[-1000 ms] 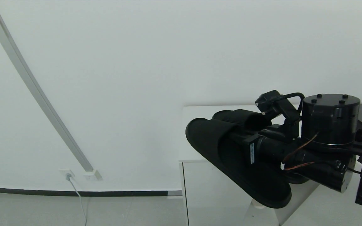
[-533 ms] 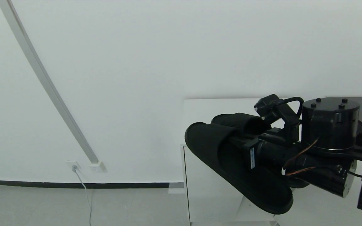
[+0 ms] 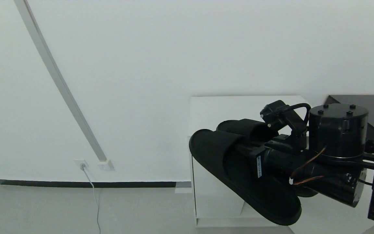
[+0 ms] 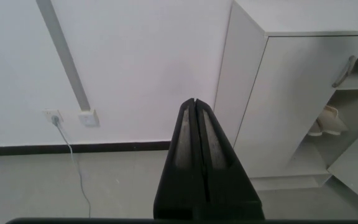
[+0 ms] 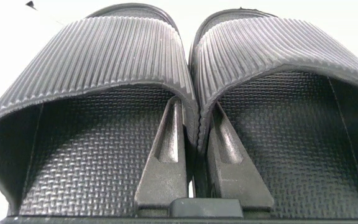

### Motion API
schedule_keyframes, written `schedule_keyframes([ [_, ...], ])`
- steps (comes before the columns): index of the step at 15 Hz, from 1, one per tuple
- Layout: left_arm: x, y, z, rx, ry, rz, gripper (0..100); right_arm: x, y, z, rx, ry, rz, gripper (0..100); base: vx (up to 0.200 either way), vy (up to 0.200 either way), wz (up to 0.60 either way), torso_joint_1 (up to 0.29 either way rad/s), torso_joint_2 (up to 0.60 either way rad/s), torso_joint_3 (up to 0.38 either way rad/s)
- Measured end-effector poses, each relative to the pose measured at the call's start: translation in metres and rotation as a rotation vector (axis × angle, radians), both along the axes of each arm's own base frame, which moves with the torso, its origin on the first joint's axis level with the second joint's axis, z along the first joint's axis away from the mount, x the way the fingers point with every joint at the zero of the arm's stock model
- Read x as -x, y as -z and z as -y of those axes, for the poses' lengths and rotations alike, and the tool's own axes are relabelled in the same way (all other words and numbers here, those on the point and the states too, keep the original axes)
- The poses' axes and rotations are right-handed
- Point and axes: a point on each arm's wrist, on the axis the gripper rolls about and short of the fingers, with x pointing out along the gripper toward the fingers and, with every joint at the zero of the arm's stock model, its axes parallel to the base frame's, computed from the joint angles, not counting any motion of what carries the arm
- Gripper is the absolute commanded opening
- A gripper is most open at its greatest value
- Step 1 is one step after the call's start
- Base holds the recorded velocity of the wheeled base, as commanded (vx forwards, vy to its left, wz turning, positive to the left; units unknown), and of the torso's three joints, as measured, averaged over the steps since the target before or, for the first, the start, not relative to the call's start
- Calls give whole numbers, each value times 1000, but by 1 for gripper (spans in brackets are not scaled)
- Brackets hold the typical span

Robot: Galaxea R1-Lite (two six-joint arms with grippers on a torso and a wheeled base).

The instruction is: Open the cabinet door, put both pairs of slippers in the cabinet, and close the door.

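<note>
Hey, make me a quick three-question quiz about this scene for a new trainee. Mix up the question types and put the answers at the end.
1. True or false: the left gripper is shut on a slipper.
2. What does the right gripper hold?
A) one slipper only
B) both black slippers, pinched together at their straps
C) nothing
3. Fill in: the shelved slippers inside the cabinet are ____ in colour.
Key: 1 false, it is shut but empty. 2 B. 3 light.
</note>
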Motion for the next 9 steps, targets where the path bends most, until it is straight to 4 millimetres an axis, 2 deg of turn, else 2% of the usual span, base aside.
schedule_keyframes([
  [6, 0, 0, 0, -1, 0, 0, 0, 1, 1, -2, 1, -6, -1, 0, 0, 0, 0, 0, 0, 0],
  [9, 0, 0, 0, 0, 0, 0, 0, 2, 1, -2, 3, -9, -2, 0, 0, -200, 0, -4, -1, 4],
])
